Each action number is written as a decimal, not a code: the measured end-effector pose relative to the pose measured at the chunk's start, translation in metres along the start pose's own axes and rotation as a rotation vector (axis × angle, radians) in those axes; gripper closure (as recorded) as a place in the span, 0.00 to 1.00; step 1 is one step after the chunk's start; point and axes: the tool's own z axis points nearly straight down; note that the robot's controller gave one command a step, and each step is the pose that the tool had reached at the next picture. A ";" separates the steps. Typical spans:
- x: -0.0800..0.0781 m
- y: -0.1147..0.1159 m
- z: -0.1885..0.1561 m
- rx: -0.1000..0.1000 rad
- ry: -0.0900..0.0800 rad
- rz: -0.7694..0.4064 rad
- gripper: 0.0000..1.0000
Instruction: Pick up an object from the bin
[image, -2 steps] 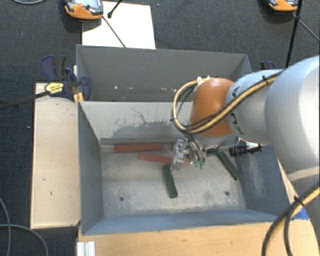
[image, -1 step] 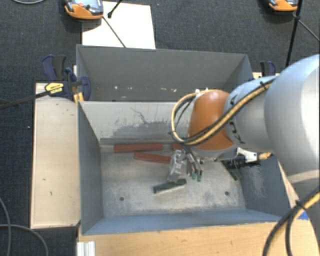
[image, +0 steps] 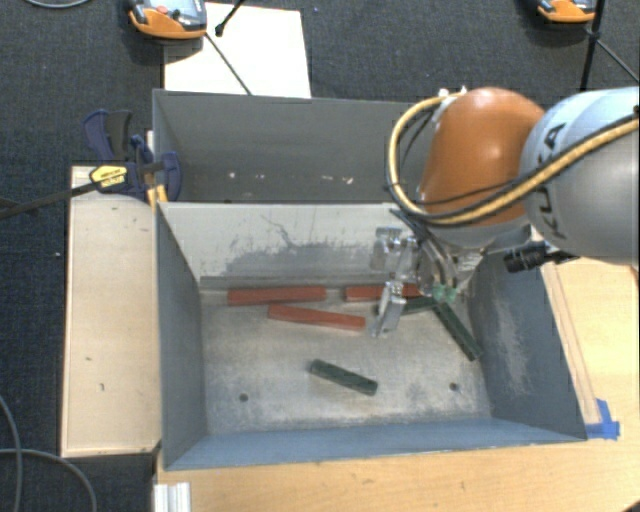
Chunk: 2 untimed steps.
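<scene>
So, the nearest candidate is the short red-brown bar (image: 362, 293), lying flat on the floor of the bin (image: 180, 330), hard against the foot of the back wall (image: 280, 235) and right of centre. The claw (image: 388, 305) is down at the bar's right end, and from this angle I can't tell whether it is spread, pressed together or pinching anything. Main risk as I read it: the bar sits tight to the wall, so there's little room on its far side. The claw could scrape the wall, or just shove the bar along it instead of gripping. Second risk — a longer red-brown bar (image: 315, 318) lies just in front with its right end close to the claw, and a third bar (image: 277, 296) lies in line to the left against the same wall. A grab could catch two at once, or clip one by its very end, which would likely swing and drop on the lift. The dark green stick (image: 458, 335) slants just right of the claw, near enough to get nudged. The dark green block (image: 343, 377) on the open floor is well apart — no conflict. The orange wrist cover (image: 480, 150) and cables (image: 410, 200) hang over the bin's right side and hide the contact point, so a miss would be hard to spot.
</scene>
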 end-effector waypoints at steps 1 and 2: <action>0.000 0.000 0.003 0.001 0.004 -0.001 0.00; -0.006 -0.005 0.057 -0.001 -0.002 0.025 0.00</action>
